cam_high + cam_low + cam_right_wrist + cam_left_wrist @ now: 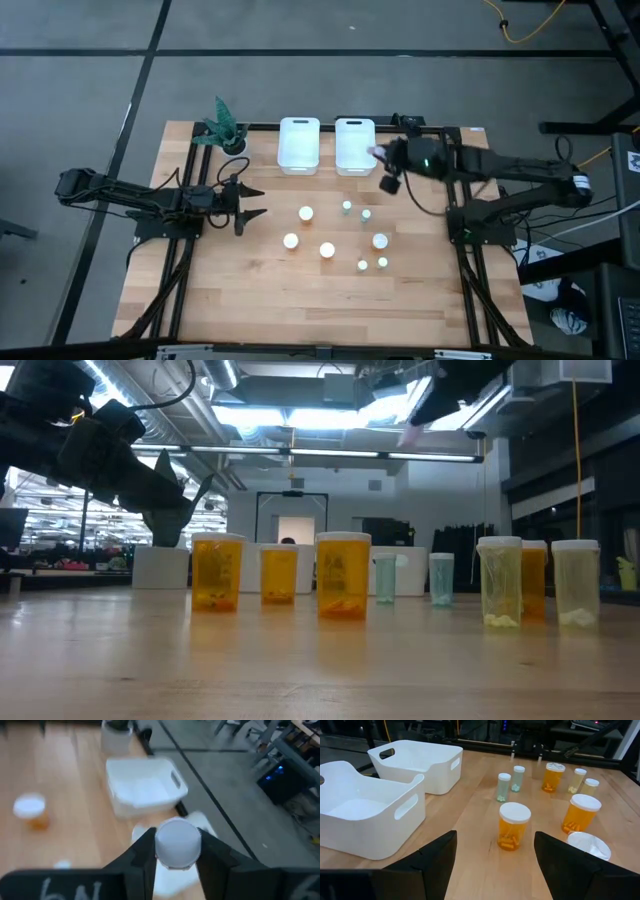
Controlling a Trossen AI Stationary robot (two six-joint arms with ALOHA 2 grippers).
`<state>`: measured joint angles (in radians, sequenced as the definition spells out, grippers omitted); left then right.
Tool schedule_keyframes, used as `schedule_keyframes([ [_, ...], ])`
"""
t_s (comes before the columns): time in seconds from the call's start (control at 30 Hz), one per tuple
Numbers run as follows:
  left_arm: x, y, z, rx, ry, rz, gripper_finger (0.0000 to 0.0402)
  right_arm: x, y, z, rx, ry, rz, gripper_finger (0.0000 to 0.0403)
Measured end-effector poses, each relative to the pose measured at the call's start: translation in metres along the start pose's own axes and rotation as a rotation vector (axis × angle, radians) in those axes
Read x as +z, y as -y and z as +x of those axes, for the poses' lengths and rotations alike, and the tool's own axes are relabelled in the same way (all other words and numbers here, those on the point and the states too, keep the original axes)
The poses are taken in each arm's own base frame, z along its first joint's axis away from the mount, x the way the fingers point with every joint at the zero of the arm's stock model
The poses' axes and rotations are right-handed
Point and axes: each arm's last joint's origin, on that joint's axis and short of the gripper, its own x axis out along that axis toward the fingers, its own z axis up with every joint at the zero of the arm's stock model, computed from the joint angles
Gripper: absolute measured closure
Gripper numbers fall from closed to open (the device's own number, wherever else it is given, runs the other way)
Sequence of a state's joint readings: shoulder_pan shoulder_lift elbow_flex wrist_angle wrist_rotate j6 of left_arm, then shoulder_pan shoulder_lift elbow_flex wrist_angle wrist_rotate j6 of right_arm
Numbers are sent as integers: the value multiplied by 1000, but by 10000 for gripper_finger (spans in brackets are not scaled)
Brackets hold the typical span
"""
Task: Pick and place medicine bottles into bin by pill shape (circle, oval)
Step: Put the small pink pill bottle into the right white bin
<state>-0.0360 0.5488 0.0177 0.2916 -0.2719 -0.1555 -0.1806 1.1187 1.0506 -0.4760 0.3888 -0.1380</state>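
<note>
Right tool point(175, 852) grips a white-capped bottle point(178, 843) above the nearer white bin point(355, 146), apparently ready to drop it there. Left tool point(250, 200) waits with fingers apart near eight remaining bottles point(327, 249) standing on the wooden surface point(300, 290).

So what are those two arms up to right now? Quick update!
Right gripper shut on white-capped bottle, by right white bin. Left gripper open, waiting at table's left. Eight bottles on table. Nothing in the way.
</note>
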Motion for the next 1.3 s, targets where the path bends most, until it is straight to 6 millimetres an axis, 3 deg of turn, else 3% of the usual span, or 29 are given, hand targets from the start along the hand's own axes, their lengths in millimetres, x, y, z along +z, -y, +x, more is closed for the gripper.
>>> schedule_keyframes([
  [0.13,0,0,0,0,2,-29,143,-5,23,38,50,-35,51,294],
  [0.47,2,0,0,-3,17,-83,143,-50,59,142,102,-231,168,291],
  [0.73,2,0,0,-3,17,-83,143,-48,81,200,143,-356,214,289],
  [0.87,2,0,0,-3,16,-83,143,-46,86,224,156,-416,220,289],
  [1.03,2,0,0,-3,16,-83,143,-60,84,251,166,-482,233,288],
  [1.3,2,0,0,-3,15,-82,143,-72,86,260,152,-524,290,285],
])
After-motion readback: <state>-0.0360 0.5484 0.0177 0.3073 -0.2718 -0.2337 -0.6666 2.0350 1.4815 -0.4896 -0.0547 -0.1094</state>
